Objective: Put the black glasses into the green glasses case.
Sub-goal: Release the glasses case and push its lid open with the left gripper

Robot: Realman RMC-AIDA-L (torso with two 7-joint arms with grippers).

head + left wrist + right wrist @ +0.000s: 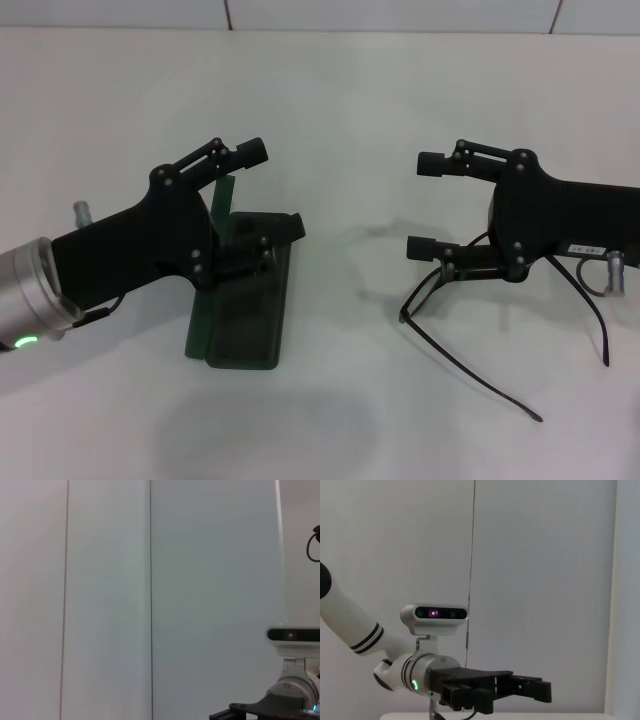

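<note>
On the white worktop (pixel 330 90), toward its left side and nearer the front edge than the back, the green glasses case (pixel 243 310) is seen lying open, its dark tray flat on the surface and its lid raised on edge along the tray's left side. No lettering on the case can be read. The left gripper (pixel 276 190) is held over the case, its fingers spread wide: the upper finger reaches out above the lid's top edge, and the lower finger lies across the far end of the tray; whether that finger touches the case cannot be told, and nothing is seen gripped between the two. A green light is lit on the silver wrist at the left edge of the worktop. In the right wrist view the same gripper (pixel 540 690) is seen farther off below its wrist camera, against a pale panelled wall. Toward the right side of the worktop, the black glasses (pixel 470 345) are found with their temple arms unfolded and trailing toward the front edge. The right gripper (pixel 424 205) is placed over them with its fingers wide apart; the lower finger is close to the frame front, though contact cannot be judged. A small white label on the gripper body carries print too small to be read.
</note>
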